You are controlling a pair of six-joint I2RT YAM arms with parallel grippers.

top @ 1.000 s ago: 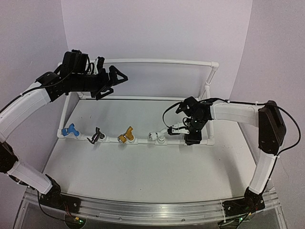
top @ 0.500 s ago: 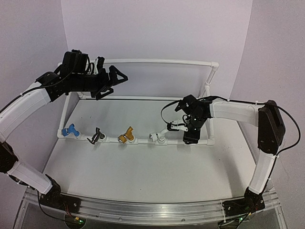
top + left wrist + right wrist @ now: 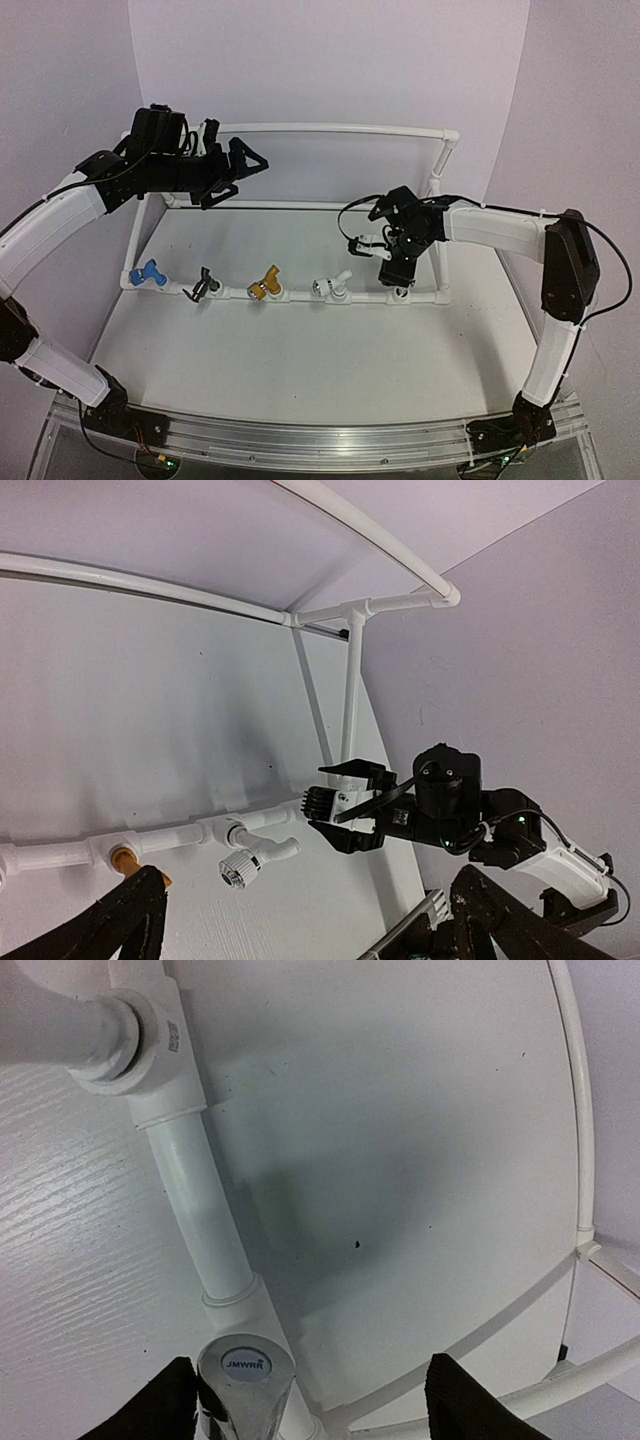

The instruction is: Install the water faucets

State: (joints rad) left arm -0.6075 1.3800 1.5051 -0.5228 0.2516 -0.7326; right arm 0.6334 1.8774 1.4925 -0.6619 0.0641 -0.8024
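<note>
Blue [image 3: 148, 273], black [image 3: 205, 284], gold [image 3: 267, 284] and white [image 3: 332, 286] faucets sit in a row on the front pipe of the white pipe frame [image 3: 330, 128]. The silver faucet [image 3: 245, 1385] sits on the pipe fitting at the right end [image 3: 400, 293], its round cap facing the right wrist camera. My right gripper [image 3: 388, 262] hovers just above and behind it, open; in the right wrist view [image 3: 315, 1405] its left finger [image 3: 165, 1405] is right beside the faucet. My left gripper [image 3: 243, 165] is open and empty, high over the frame's back left corner.
The left wrist view shows the right gripper [image 3: 340, 805] with jaws apart beside the white faucet [image 3: 250, 855], and the gold faucet [image 3: 125, 860] at the lower left. The frame's right upright [image 3: 437, 190] stands just behind the right gripper. Purple walls enclose the table.
My right gripper has lifted up and back from the front pipe, uncovering the right-end fitting with the silver faucet on it. The left arm has not moved.
</note>
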